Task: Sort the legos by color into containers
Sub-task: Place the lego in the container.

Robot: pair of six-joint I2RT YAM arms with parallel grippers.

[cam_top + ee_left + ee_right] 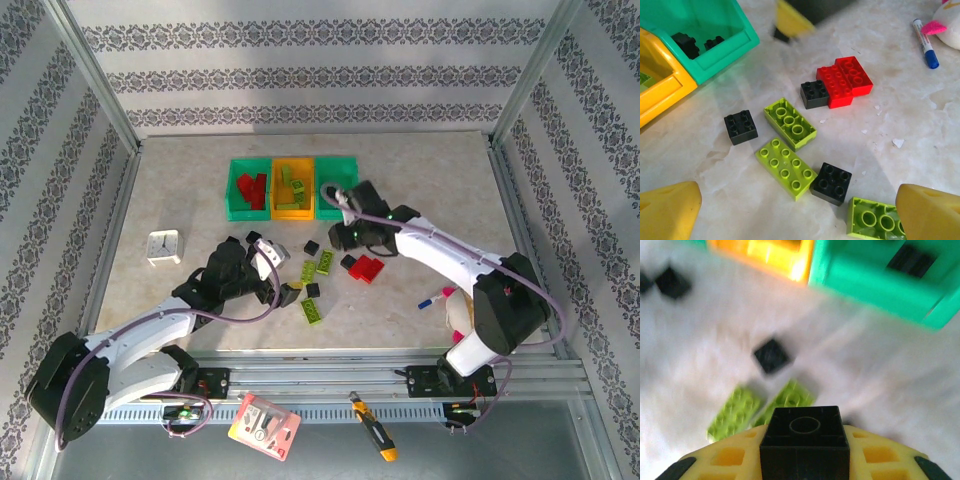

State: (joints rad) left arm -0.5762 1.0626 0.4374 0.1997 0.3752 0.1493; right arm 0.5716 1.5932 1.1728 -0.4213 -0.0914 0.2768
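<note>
The right gripper (pixel 804 467) clamps a black lego (pixel 805 432) between its yellow fingers (pixel 725 457). The lego seems square with one round ring on top, but the view is blurred. The left gripper (pixel 797 215) stands wide.

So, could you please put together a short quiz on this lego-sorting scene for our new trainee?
1. True or false: the left tool is shut on a red brick.
2. Which colour of brick lies inside the orange bin? A red, B lime green, C black.
3. What is the right tool holding?

Key
1. False: it is open over the loose bricks and holds nothing.
2. B: lime green bricks lie in it.
3. A black brick, clamped between its yellow fingers.
</note>
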